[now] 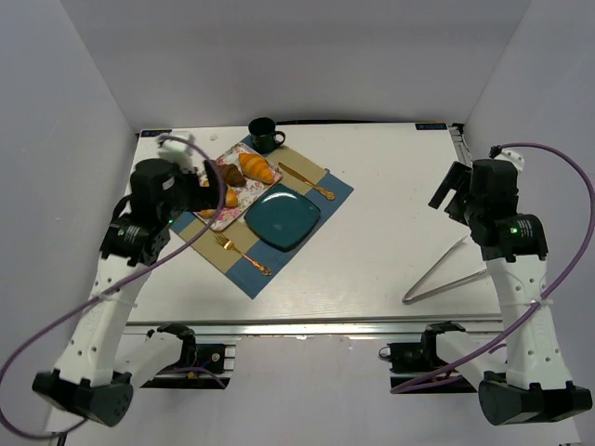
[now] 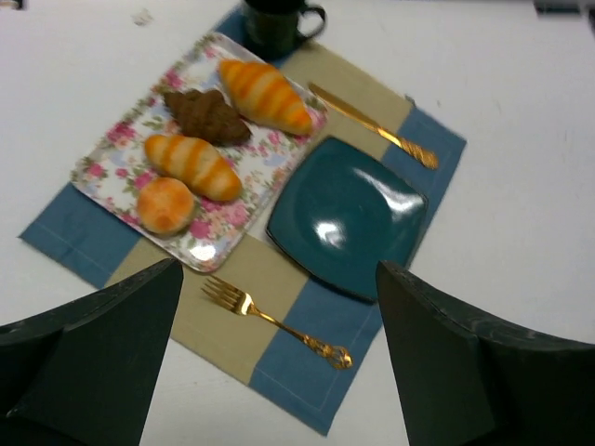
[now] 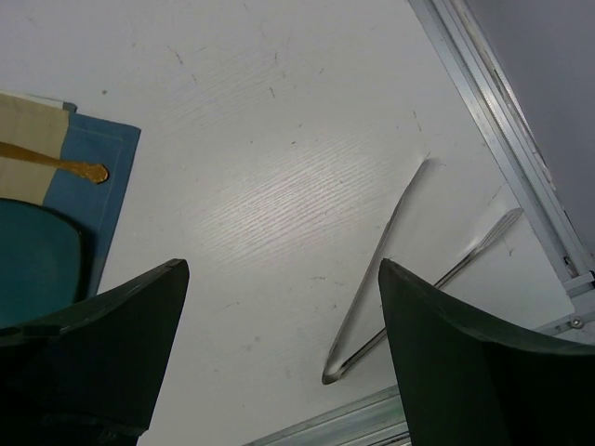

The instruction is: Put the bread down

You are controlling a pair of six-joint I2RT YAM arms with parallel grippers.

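Note:
A floral tray holds several breads: a long striped loaf, a dark chocolate croissant, a second striped roll and a round bun. An empty teal plate lies beside the tray on a blue and tan placemat. My left gripper is open and empty. In the top view it hovers over the tray's left end, hiding part of it. My right gripper is open and empty, far right of the plate.
A gold fork lies near the plate's front, a gold knife behind it, and a dark mug at the mat's far corner. Metal tongs lie on the table under my right gripper, near the front right edge.

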